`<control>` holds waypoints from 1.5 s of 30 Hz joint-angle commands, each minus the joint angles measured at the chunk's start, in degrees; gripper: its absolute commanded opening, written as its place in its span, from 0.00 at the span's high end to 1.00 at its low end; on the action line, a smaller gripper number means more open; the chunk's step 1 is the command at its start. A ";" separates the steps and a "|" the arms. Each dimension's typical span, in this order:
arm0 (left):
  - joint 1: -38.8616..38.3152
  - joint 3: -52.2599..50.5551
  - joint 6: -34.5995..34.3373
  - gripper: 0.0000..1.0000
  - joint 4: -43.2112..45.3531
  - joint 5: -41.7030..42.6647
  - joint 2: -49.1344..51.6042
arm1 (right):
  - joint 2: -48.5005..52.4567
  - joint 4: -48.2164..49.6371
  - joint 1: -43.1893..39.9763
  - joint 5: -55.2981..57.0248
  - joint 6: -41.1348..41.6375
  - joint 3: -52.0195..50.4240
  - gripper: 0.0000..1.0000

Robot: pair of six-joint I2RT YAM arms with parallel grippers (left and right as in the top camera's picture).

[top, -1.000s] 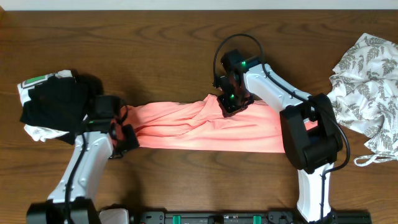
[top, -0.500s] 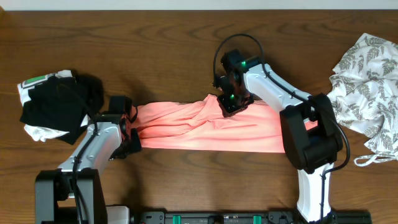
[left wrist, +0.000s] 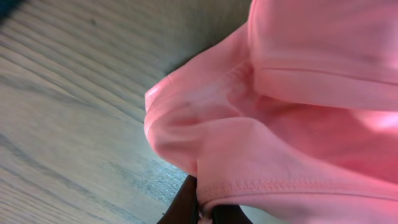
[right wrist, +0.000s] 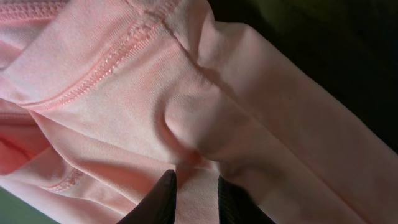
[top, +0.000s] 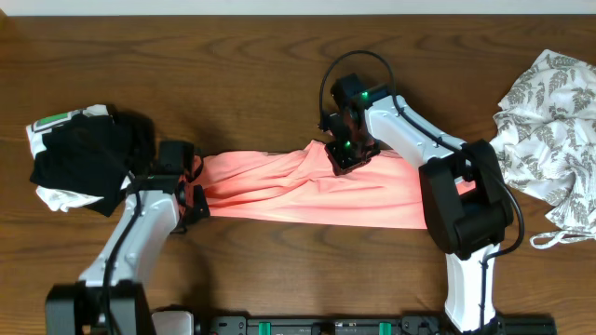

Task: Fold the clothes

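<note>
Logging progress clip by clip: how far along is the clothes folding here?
Done: nothing looks folded. In hand: the salmon-pink T-shirt lies as a rumpled band; the left gripper pinches its left end, the right gripper is part open over its upper edge near the middle. Left: folding it, then the black-and-white bundle at far left and the leaf-print garment at far right, both crumpled.

The T-shirt (top: 307,191) was a plain salmon pink, its stitching the same colour. The bundle (top: 79,163) was black over white, with what looked like a small green patch at 1 corner. The garment (top: 549,121) was white with a grey leaf print. The table (top: 233,65) showed dark brown wood grain. The left arm (top: 137,233) and right arm (top: 410,130) were white with black joints.
</note>
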 commanded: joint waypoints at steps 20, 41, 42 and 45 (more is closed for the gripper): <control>0.02 0.63 -0.68 0.94 0.90 10.67 -1.11 | 0.26 0.24 -0.79 -0.02 0.70 0.48 0.78; 0.04 -2.97 -8.13 0.73 0.37 3.06 1.86 | 0.26 0.68 -0.79 0.00 0.02 0.48 0.77; 0.04 -2.97 -8.13 0.73 0.59 2.03 2.49 | 0.26 0.72 -0.79 0.00 -0.02 0.48 0.77; 0.04 -2.97 -8.11 0.73 1.20 -0.76 4.13 | 0.26 0.70 -0.79 0.00 -0.44 0.48 0.77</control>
